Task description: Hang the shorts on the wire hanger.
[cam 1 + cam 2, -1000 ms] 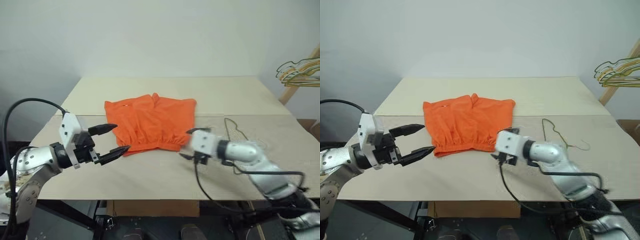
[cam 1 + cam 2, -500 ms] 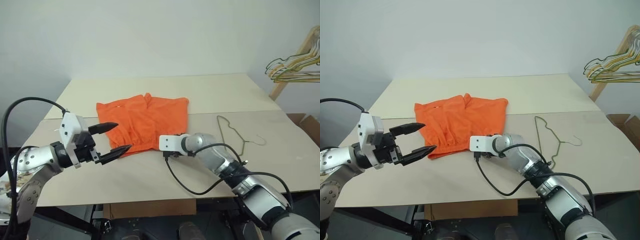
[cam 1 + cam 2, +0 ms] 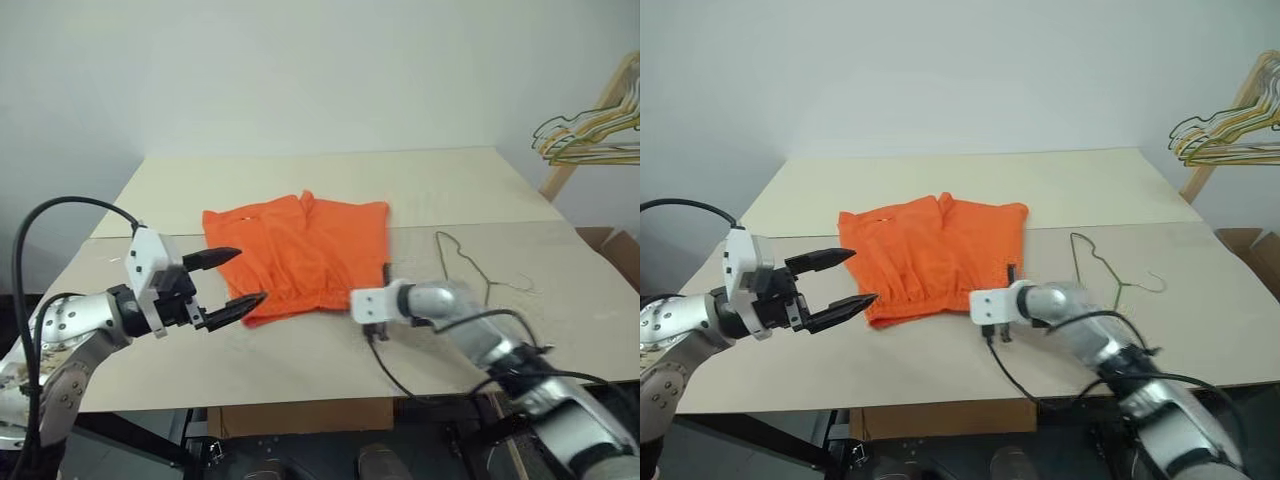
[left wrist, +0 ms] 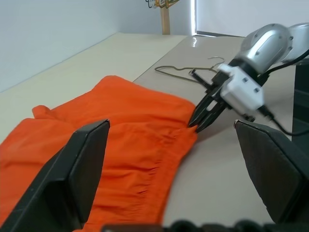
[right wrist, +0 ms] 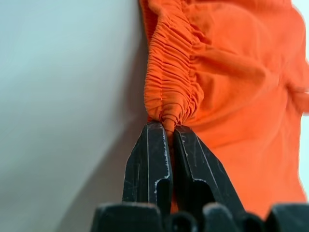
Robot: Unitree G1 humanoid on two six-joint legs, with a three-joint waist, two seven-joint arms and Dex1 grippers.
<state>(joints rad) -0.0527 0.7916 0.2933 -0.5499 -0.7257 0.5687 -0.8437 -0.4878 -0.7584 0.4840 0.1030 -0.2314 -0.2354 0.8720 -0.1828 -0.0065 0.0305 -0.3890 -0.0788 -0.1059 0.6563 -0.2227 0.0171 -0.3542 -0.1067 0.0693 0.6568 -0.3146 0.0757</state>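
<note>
The orange shorts (image 3: pixel 300 255) lie flat in the middle of the table (image 3: pixel 450 185), gathered waistband toward me. My right gripper (image 5: pixel 166 126) is shut on the waistband's right corner, and the fabric bunches between its fingertips; the same gripper (image 4: pixel 199 122) shows at the shorts' edge (image 4: pixel 120 140) in the left wrist view. My left gripper (image 3: pixel 250 276) hovers open just off the waistband's left end, with nothing between its fingers. The wire hanger (image 3: pixel 468 262) lies flat on the table right of the shorts, beyond my right arm.
A bunch of yellow, green and tan hangers (image 3: pixel 588 135) hangs on a wooden rack past the table's right side. A black cable (image 3: pixel 1010 370) loops from my right wrist over the table's front edge. Bare tabletop stretches behind the shorts.
My right gripper has shut on the waistband's right corner and drawn back to the right, pulling the shorts slightly that way. The left gripper stays open in the same place.
</note>
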